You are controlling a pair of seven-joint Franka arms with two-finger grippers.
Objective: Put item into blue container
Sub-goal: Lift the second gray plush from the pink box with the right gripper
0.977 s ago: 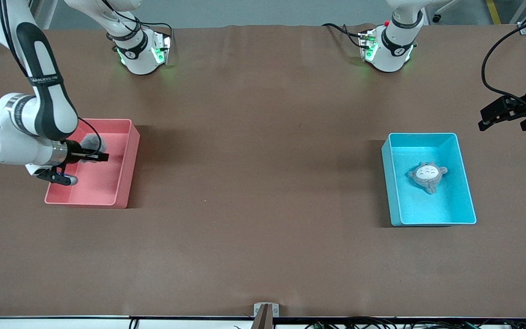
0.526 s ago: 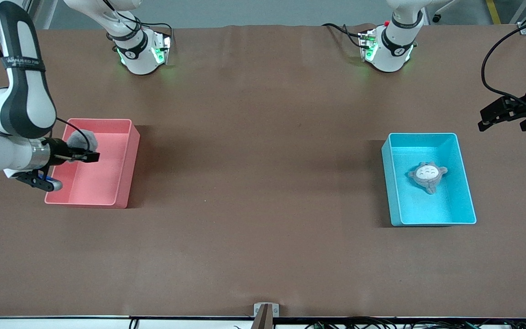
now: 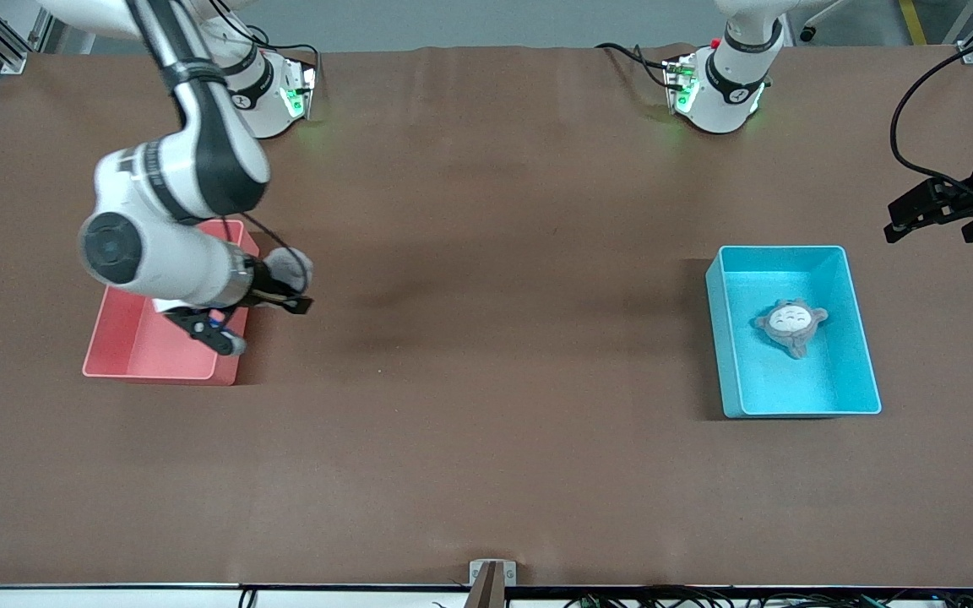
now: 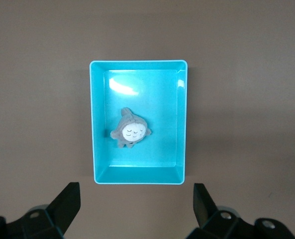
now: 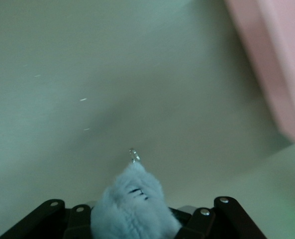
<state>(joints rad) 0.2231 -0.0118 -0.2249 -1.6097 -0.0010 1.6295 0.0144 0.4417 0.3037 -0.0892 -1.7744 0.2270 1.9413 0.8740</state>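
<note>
While the carry gets going: right gripper (image 3: 299,304) is clamped shut on a grey plush toy (image 3: 290,267), up in the air just off the pink bin (image 3: 127,348), on the side that faces the blue bin (image 3: 861,355).
Step in hand: by my read, the haul from the pink bin to the blue bin, barely begun; the two bins sit well apart.
Blue bin: toward the left arm's end of the table, with another plush toy (image 3: 792,324) already lying in it.
Next move: a long sweep across the bare table, then a release above the blue bin, I'd say.
Left gripper (image 3: 938,209): waiting, fingers spread wide, holding nothing, up in the air beside the blue bin.
Left wrist view: looks straight down into the blue bin (image 4: 93,124), toy's (image 4: 130,132) face up.
Right wrist view: fur (image 5: 134,209) packed between the fingers, a small metal ring at its tip, a sliver of the pink bin (image 5: 281,74).
</note>
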